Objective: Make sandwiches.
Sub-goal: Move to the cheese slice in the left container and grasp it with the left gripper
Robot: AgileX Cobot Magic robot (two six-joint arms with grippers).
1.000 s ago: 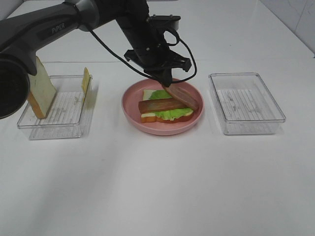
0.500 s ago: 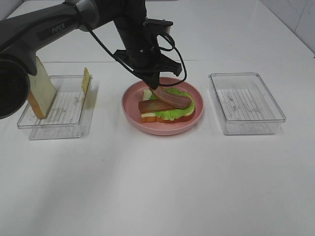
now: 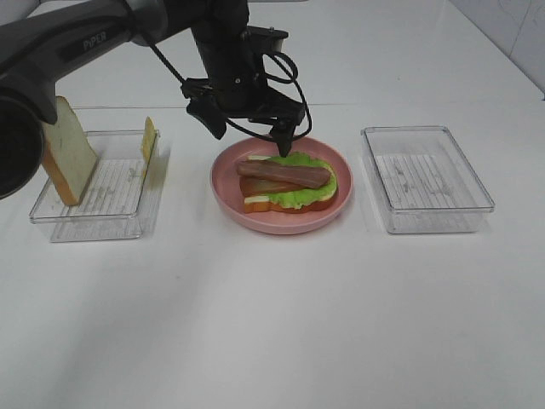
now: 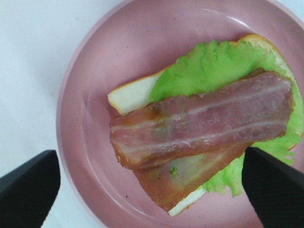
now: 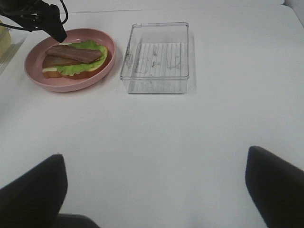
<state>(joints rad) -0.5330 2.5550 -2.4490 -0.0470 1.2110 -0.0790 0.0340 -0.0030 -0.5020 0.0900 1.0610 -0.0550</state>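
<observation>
a white bread slice (image 3: 256, 204), ruffled green lettuce leaf (image 3: 303, 197) and two reddish-brown meat strips (image 3: 285, 174) are stacked on the round pink plate (image 3: 281, 226). the left gripper (image 3: 247, 136) is held just above the plate, spread and empty; the right gripper (image 5: 156, 199), likewise spread, is seen well apart from it.

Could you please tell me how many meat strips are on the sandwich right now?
2. The upper meat strip lies across the lettuce on the pink plate; the lower meat strip sits partly under it. No others show.
</observation>
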